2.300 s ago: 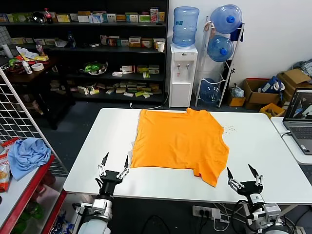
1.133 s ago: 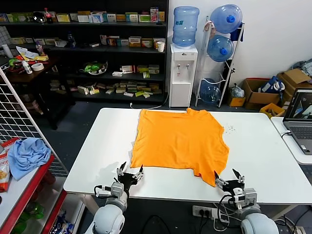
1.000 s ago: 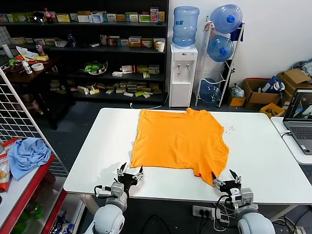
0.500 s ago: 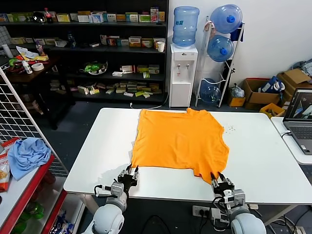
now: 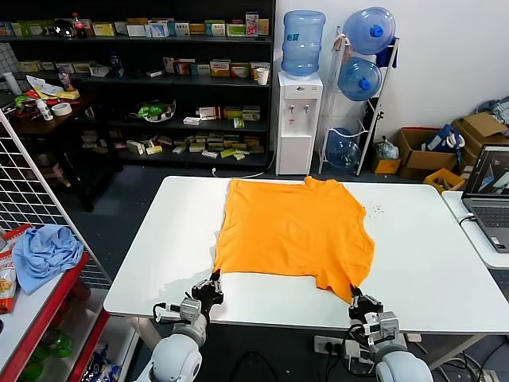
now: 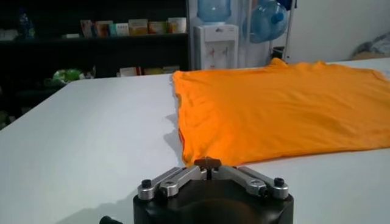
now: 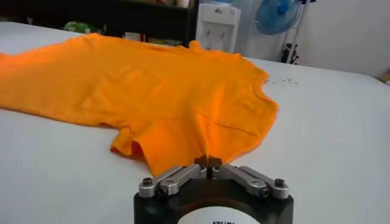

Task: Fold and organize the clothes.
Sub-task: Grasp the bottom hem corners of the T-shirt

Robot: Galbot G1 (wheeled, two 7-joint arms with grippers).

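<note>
We've got both claws pinched tight on the orange T-shirt (image 5: 294, 232), which lies flat on the white table (image 5: 421, 255). Our left gripper (image 5: 212, 284) nips the near hem corner; our right gripper (image 5: 355, 298) nips the hanging sleeve tip. Straight ahead of both stands the water dispenser (image 5: 298, 119); a laptop (image 5: 489, 199) sits well off the right one's side, nothing blocking.
</note>
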